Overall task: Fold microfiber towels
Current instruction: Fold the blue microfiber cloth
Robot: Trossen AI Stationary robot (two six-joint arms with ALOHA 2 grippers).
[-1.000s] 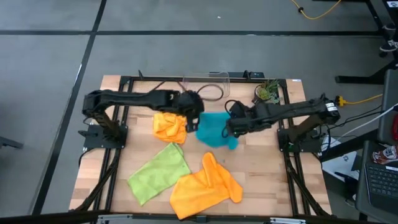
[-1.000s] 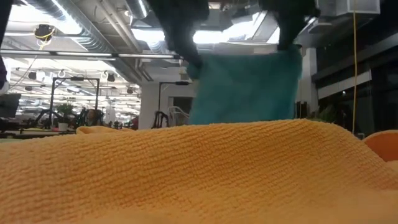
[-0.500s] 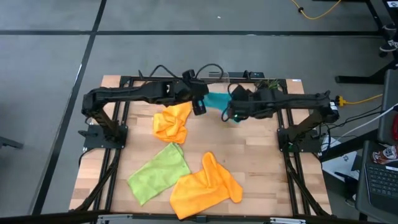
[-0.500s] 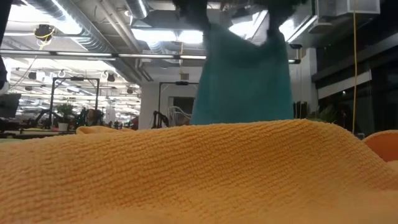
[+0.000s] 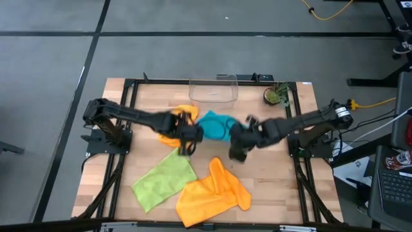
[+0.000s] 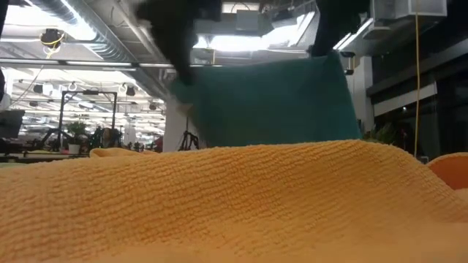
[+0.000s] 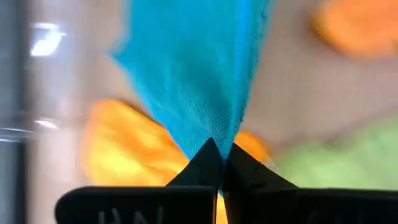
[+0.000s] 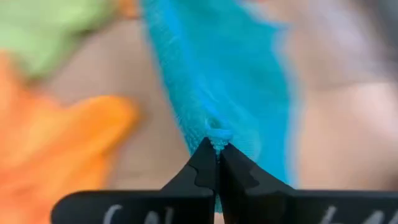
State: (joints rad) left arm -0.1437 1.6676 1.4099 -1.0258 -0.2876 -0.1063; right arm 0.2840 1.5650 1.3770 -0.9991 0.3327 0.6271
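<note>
Left gripper (image 5: 191,134) and right gripper (image 5: 237,140) each clamped on teal towel (image 5: 214,125), cloth stretched between them above table centre, orange towel (image 5: 212,193) near.

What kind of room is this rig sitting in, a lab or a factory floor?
Probably an open lab or workshop. The low view shows exposed ceiling ducts and metal frames behind the lifted teal towel; the high view shows a grey floor and a yellow cable beside the table.

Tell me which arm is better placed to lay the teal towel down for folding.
Neither alone. The left end effector and right end effector each pinch an edge of the teal towel, which hangs spread between them above the table. Lowering it flat likely needs both together.
</note>
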